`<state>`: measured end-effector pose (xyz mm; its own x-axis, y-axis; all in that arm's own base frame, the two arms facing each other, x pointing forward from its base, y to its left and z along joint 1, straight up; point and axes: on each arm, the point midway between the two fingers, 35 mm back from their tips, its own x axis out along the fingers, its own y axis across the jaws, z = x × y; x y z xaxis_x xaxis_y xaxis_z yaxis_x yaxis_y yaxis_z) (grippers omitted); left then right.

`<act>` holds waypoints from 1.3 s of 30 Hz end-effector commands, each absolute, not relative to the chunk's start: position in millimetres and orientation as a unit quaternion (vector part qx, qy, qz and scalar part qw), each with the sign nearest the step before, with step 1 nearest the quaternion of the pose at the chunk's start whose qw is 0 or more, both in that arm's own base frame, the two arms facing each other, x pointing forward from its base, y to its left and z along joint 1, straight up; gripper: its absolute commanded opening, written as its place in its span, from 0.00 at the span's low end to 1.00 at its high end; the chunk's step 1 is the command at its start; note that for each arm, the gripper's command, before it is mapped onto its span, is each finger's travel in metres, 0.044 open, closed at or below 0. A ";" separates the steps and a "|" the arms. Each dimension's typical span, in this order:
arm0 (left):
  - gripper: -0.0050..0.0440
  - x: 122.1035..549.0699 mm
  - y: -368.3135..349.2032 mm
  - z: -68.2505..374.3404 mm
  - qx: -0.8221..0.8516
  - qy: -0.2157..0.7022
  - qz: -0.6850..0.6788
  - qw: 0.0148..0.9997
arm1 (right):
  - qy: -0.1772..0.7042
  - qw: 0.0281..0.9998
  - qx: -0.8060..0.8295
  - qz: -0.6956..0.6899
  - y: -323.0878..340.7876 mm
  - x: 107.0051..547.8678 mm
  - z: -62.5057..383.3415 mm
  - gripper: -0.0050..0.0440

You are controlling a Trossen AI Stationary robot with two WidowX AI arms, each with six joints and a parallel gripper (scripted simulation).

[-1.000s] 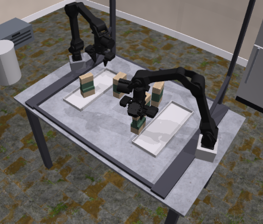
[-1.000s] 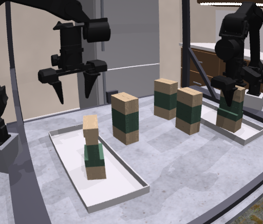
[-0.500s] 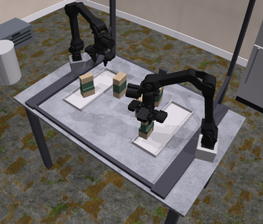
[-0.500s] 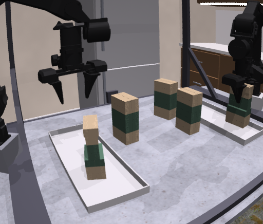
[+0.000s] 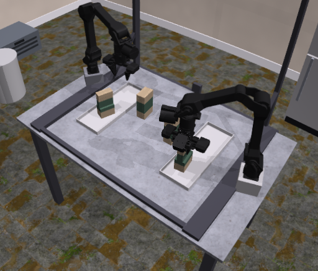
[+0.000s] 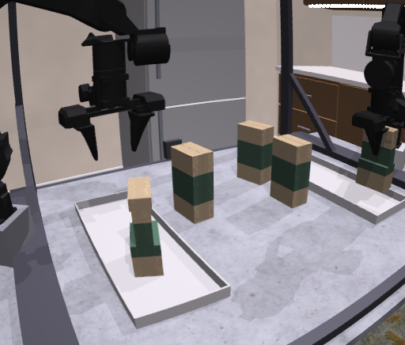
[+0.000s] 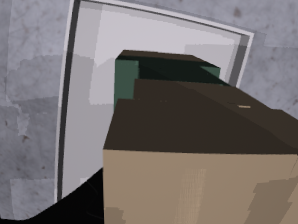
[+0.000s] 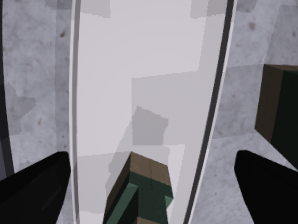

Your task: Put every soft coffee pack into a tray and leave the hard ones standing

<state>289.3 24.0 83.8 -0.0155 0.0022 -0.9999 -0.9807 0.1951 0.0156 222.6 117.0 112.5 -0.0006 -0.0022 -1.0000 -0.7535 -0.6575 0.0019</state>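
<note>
The left end effector [image 5: 184, 152] [image 6: 386, 142] [image 7: 75, 200] is clamping on a coffee pack [image 5: 182, 163] [image 6: 377, 170] [image 7: 200, 130], its waist pinched in. The pack is hanging or standing directly beneath the wrist, long axis about upright, over the near end of the left arm's tray [image 5: 174, 180] [image 6: 376, 218] [image 7: 65, 100]. Whether its foot is touching the floor of that tray I cannot tell. The coming move is turning on this drop: likely straight down if any gap is left, then a release, with the pack's corners inside the walls. A sideways pull on opening could be tipping it toward a wall. The left arm is plainly the nearer one, reaching out over its tray with forearm high and wrist pointing down.

Just beyond the left arm's tray, on the side away from its base, a second pack [image 6: 291, 170] is standing upright on the worktop, and a third [image 6: 255, 152] is standing beside it.

Farther from that tray, a fourth pack [image 5: 144, 104] [image 6: 192, 186] [image 8: 285, 105] is standing upright outside the right arm's tray [image 5: 87, 127] [image 6: 183, 308] [image 8: 74, 100]. Inside that farther tray a waisted pack [image 5: 105, 104] [image 6: 145, 245] [image 8: 152, 185] is standing on end.

Above it the right end effector [image 5: 121, 78] [image 6: 115, 154] [image 8: 153, 161] is pointing down, fingers wide apart around nothing.
</note>
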 end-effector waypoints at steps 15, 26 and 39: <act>0.31 290.0 24.2 93.2 -0.451 0.541 0.442 0.554 | 0.287 0.297 -0.648 0.640 118.0 224.1 116.8 0.83; 0.31 290.2 24.2 82.6 -0.451 0.542 0.442 0.554 | 0.287 0.297 -0.648 0.640 118.0 224.1 116.8 0.83; 0.31 290.5 24.2 66.5 -0.451 0.542 0.442 0.554 | 0.287 0.297 -0.648 0.640 118.0 224.1 116.8 0.83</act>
<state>288.7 24.5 66.0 0.0064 0.0040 -1.0000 -0.9808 0.1952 -0.0055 222.6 117.0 112.5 -0.0006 -0.0022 -1.0000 -0.7535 -0.6575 0.0019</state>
